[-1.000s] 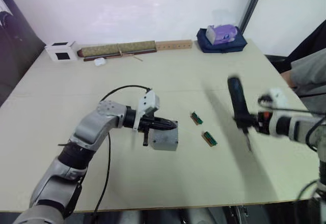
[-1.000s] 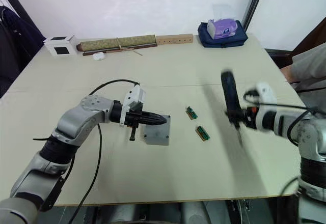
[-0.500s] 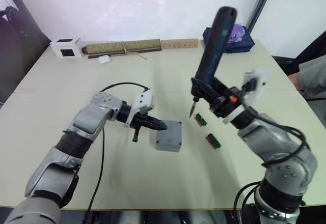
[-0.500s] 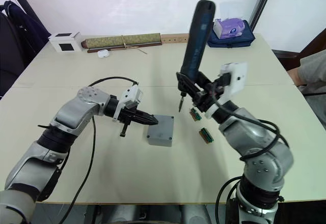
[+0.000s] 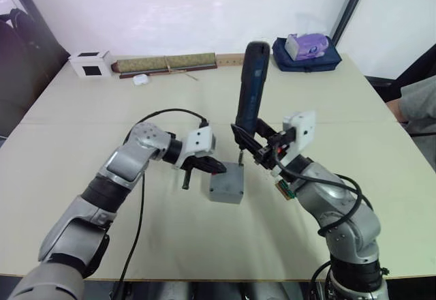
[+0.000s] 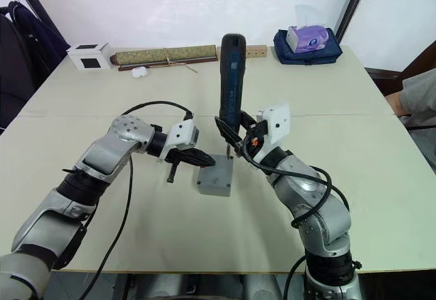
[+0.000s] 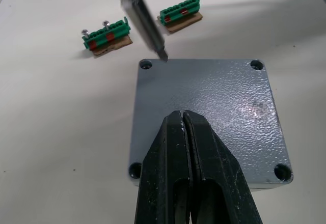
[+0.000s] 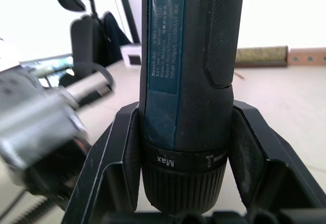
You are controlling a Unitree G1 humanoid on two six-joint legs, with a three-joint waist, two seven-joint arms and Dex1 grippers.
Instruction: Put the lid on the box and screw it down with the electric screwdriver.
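Lid [image 7: 206, 113] seated on box [image 5: 226, 185] mid-table, interior hidden. Left gripper [image 7: 183, 119] clenched, empty, tips over lid centre. Right gripper [image 5: 251, 143] grasps electric screwdriver [image 5: 249, 88] upright, bit at lid's corner hole [image 7: 146, 64].

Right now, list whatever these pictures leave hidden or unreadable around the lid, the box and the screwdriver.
- Screws: in the left wrist view the lid has dark corner holes; whether screws sit in them is too small to tell.
- Box interior: covered by the lid.
- Electric screwdriver bit: blurred in the left wrist view, so contact with the lid is unclear.
- Screwdriver's top and bit: cut off by the right wrist view's edges.
- Lid's near edge: hidden behind the left gripper.
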